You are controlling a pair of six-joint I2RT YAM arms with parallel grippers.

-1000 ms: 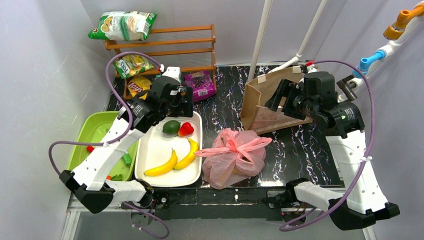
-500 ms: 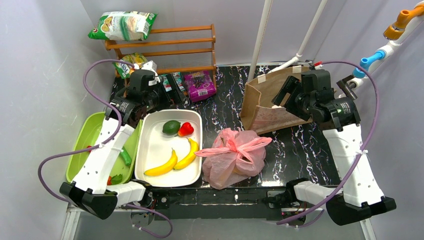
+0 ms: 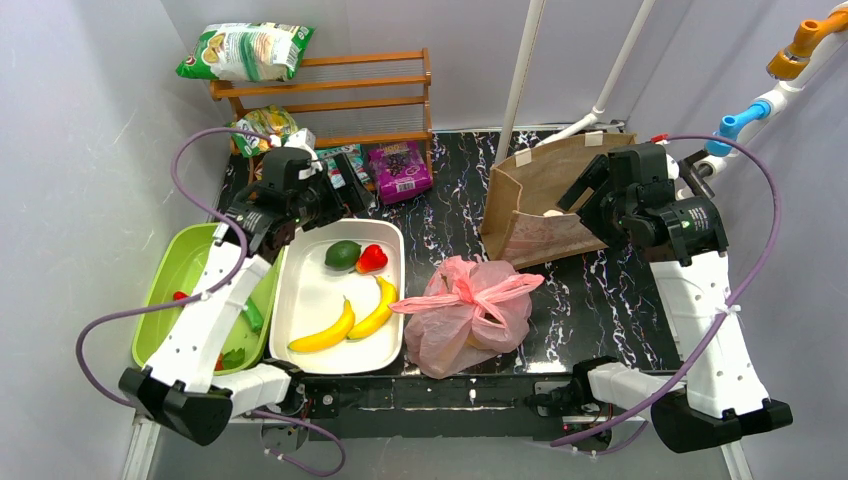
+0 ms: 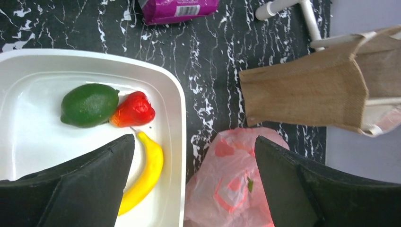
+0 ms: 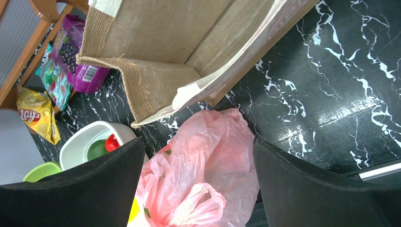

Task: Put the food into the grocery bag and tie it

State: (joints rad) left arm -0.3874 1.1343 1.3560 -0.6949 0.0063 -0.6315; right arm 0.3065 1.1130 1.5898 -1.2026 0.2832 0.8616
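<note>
The grocery bag (image 3: 470, 318) is a pink crinkly sack lying on the black marbled table near the front edge, its handles knotted into a bow (image 3: 468, 290). It also shows in both wrist views, as the grocery bag (image 4: 231, 184) and the grocery bag (image 5: 208, 165). Two yellow bananas (image 3: 325, 330) lie in the white tray (image 3: 300, 300), along with a green avocado (image 3: 342, 253) and a red fruit (image 3: 372, 258). One banana (image 4: 146, 172) shows in the left wrist view. My left gripper (image 3: 345, 185) hovers open behind the tray, holding nothing. My right gripper (image 3: 590, 192) hangs open over the brown bag, also holding nothing.
A stiff brown bag (image 3: 545, 195) stands upright behind the pink one. A green bin (image 3: 180, 270) sits left of the tray. A wooden rack (image 3: 330, 90) with snack packets and a purple packet (image 3: 398, 168) stand at the back. A white pole (image 3: 520, 70) rises behind.
My left arm has turned its gripper but hardly shifted it. My right arm has pulled away to the right and its jaws have widened a little. The knotted bag has not moved.
</note>
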